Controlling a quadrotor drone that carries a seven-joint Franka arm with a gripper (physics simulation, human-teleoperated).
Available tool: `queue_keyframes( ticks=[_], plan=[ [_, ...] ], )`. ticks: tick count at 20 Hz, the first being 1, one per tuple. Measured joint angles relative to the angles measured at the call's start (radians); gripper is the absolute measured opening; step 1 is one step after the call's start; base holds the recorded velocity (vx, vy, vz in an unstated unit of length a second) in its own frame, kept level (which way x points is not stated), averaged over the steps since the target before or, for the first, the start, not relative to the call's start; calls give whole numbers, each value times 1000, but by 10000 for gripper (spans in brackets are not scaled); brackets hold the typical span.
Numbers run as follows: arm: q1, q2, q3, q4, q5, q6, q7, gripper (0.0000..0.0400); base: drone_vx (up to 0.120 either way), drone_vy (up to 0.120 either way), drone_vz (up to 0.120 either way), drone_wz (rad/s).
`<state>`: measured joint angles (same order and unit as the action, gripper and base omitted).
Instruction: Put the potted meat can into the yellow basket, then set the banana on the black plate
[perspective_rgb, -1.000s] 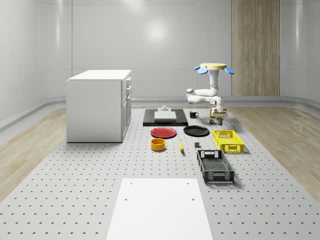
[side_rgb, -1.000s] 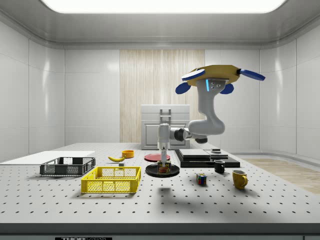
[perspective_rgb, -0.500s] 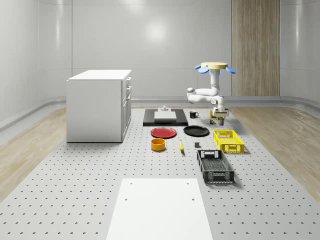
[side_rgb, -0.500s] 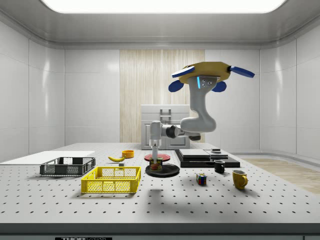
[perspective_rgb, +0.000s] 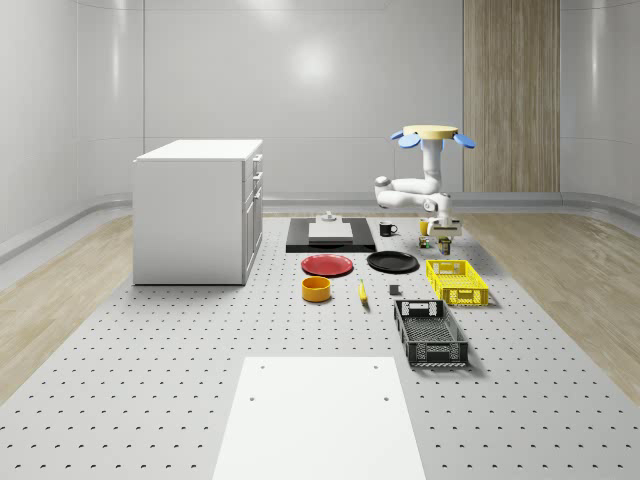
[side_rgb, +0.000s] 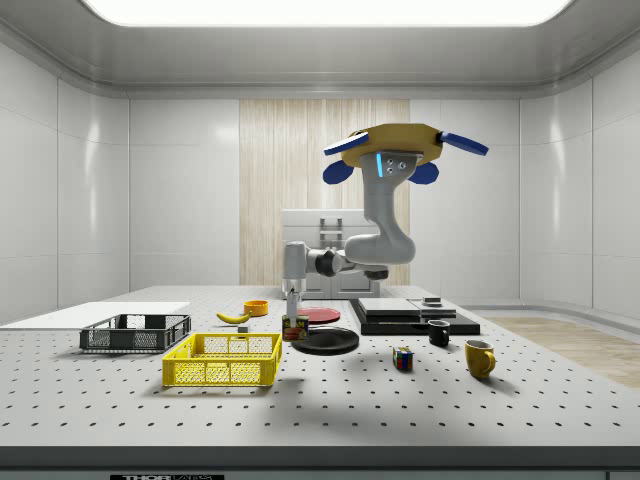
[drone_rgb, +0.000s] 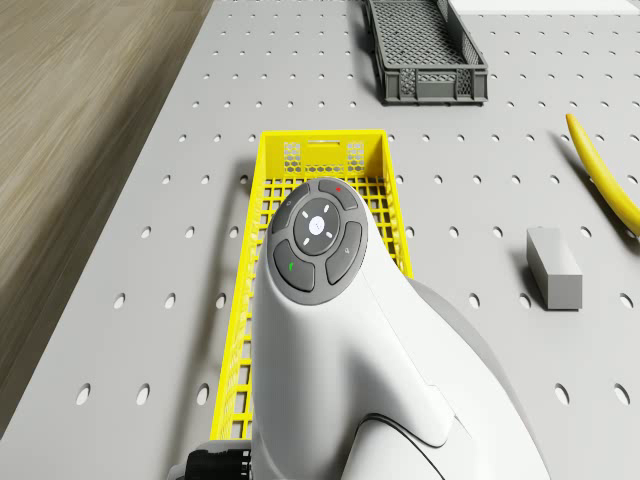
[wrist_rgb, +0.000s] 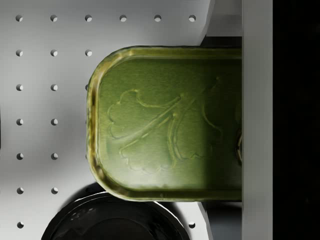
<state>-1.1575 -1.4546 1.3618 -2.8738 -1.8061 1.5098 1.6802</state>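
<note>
I have the bench (perspective_rgb: 150, 400) spread out below me, a wide perforated grey top, and the drone (side_rgb: 385, 155) hovers above its far end, roughly over the black plate (side_rgb: 325, 341) in the side view. From the drone the arm (side_rgb: 375, 235) drops, bends toward the side view's left and ends in the tool (side_rgb: 293, 312), pointing straight down.

The tool is clamped on the potted meat can (side_rgb: 295, 327), which hangs clear of the bench just past the plate's edge and close to the near end of the yellow basket (side_rgb: 224, 359). In the wrist view the can's green lid (wrist_rgb: 167, 122) sits tight against one finger (wrist_rgb: 257, 120), with the plate's rim (wrist_rgb: 112, 220) under it. The drone view puts the arm's wrist above the basket's near end.

So I judge I am in the first step, mid-carry, with the can not yet over the basket's inside. Next I should bring it fully over the mesh floor, lower it between the walls and only then release.

The banana (side_rgb: 233, 317) lies on the bench beyond the basket, near the orange bowl (side_rgb: 256, 307), untouched; it waits for step two.
</note>
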Motion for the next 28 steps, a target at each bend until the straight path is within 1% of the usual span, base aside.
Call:
queue_keyframes(
  ticks=[17, 19, 25, 28],
  plan=[
    [-6, -25, 4, 1, 10, 23, 5, 288, 120, 0, 0, 0],
    [-6, -28, 5, 1, 11, 26, 5, 288, 120, -80, 0, 0],
    [-8, -35, 6, 2, 14, 33, 7, 288, 120, 0, 0, 0],
    [-9, -39, 6, 2, 16, 36, 7, 288, 120, 0, -107, 0]
  ],
)
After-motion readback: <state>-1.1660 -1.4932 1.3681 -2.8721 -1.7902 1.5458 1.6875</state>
